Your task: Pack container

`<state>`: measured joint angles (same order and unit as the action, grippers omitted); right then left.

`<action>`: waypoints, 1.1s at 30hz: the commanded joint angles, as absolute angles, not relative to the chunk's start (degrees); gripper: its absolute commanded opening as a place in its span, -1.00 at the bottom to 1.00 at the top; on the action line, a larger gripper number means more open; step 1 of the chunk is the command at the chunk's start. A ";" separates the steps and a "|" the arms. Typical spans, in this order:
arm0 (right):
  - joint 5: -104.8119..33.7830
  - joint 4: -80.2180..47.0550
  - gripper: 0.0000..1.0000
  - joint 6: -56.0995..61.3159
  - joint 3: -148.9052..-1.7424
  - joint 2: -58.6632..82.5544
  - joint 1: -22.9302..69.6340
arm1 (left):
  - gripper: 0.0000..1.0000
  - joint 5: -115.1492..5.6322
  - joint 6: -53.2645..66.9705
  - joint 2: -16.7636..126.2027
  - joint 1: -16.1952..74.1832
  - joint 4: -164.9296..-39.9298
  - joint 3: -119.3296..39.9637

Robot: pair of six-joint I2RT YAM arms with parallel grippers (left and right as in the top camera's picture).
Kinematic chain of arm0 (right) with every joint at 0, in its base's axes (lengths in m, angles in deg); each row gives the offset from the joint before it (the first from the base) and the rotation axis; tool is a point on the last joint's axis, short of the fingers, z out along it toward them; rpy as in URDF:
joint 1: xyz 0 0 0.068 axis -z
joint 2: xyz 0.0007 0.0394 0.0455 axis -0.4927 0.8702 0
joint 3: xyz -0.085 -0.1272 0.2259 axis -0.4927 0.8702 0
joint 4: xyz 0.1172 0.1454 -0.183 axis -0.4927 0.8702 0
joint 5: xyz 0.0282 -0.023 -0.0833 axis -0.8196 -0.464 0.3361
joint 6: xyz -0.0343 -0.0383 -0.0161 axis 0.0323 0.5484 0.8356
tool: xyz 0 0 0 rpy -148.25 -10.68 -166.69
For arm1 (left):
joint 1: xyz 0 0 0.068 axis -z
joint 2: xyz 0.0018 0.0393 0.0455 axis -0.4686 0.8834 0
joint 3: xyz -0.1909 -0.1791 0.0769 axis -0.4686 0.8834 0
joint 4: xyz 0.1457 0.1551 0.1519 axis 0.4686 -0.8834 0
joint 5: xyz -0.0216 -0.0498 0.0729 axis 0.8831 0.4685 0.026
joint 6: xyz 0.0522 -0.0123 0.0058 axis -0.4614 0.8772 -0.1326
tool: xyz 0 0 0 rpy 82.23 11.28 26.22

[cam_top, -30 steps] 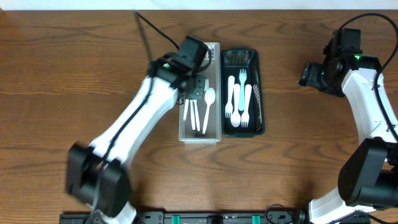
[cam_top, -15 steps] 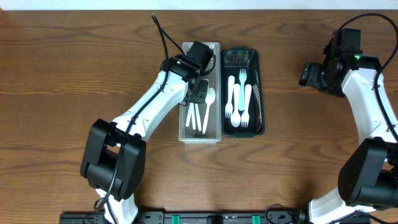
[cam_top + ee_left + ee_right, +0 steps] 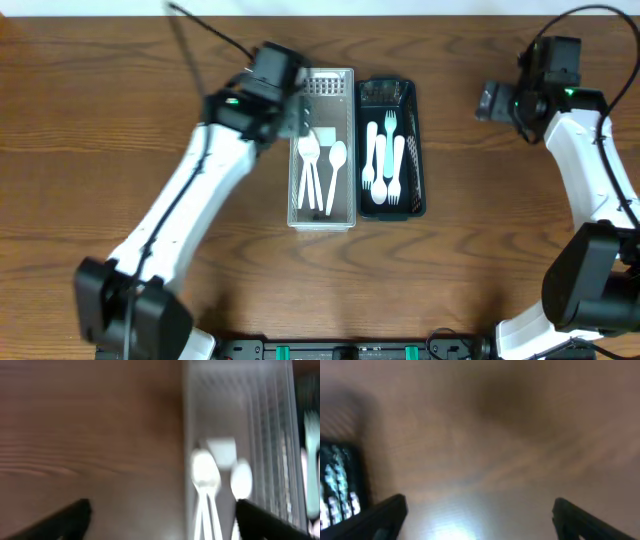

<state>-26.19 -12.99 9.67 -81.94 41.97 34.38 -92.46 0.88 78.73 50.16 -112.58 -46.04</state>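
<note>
Closest in your left wrist view, the left pincer (image 3: 163,507) stands wide open with nothing in it. Its dark fingertips sit low in the frame, over the wood surface (image 3: 75,435) and the wall of the clear tray (image 3: 186,435).

Overhead, that tray lies centre frame, its long axis running bottom to top. The black tray (image 3: 418,150) lies parallel just beside it on the right.

In the clear tray the white spoons (image 3: 309,150) lie lengthwise, handles toward the bottom of the frame and bowls toward the top. Two bowls are plain, but the handles bunch, so you cannot count them surely. A small pale square (image 3: 325,134) sits just above the bowls, and you cannot tell what it is.

The black tray holds white forks (image 3: 396,165) and a pale green piece, also lengthwise.

Your left pincer hangs at the clear tray's upper left corner. At upper right, well apart from both trays, your right pincer (image 3: 479,505) is equally wide open and empty. Its wrist view is blurred, with the black tray cut off at the left edge.
</note>
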 commanded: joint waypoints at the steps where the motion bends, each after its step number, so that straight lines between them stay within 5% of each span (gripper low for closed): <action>1: -26.43 -18.71 0.99 11.44 -81.89 41.90 30.64 | 0.96 -95.11 1.31 77.61 44.41 -111.14 -47.22; 8: -19.33 -27.70 0.99 12.97 -81.91 41.68 28.02 | 0.96 -95.15 -0.33 77.75 36.37 -110.77 -47.05; 19: -16.07 -15.70 0.98 13.34 -81.48 33.99 28.48 | 0.96 -90.71 -7.32 75.04 29.25 -107.10 -43.55; 33: -15.79 -18.19 0.98 7.72 -49.39 -0.50 27.10 | 0.96 -90.32 -12.33 38.12 33.35 -82.09 1.67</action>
<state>-16.64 -17.49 10.06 -54.44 6.19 27.84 -90.65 -7.91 45.75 31.26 -83.97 -4.95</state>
